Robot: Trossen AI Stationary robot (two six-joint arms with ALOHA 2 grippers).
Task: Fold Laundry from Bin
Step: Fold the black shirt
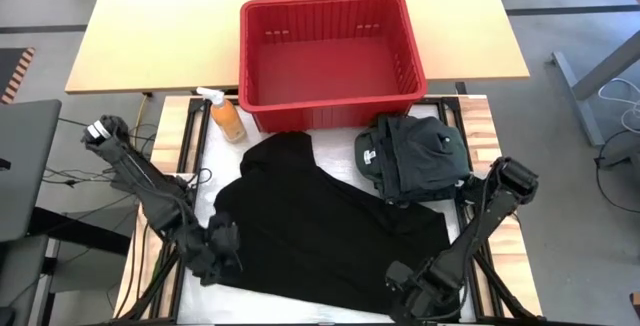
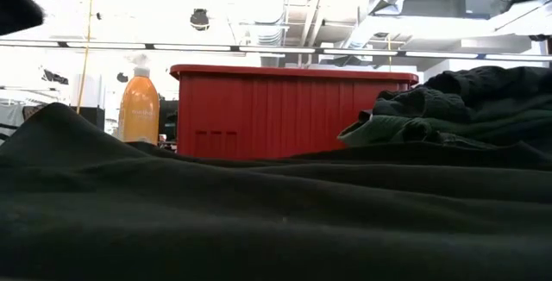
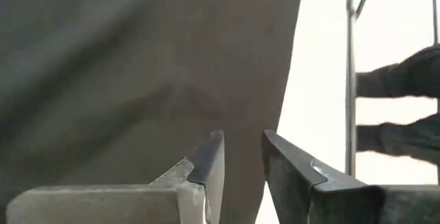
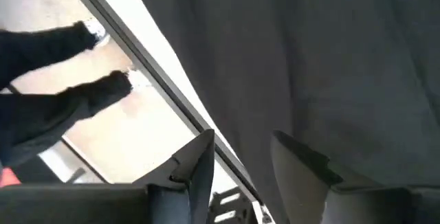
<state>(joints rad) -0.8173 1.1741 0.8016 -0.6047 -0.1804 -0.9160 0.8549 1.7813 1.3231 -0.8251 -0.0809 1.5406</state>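
Flattening the large black cloth garment (image 1: pixel 320 226) for folding, both hands sit at its near edge. Left hand (image 1: pixel 222 256) is slightly spread beside the hem; right hand (image 1: pixel 415 284) is spread, gripping nothing.

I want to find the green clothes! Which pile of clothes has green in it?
The bunched pile right of the spread-out black garment, just in front of the red bin. The flat one is all black.

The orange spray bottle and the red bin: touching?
Apart. The high view shows a strip of pale table between the orange spray bottle and the red bin's near left corner.
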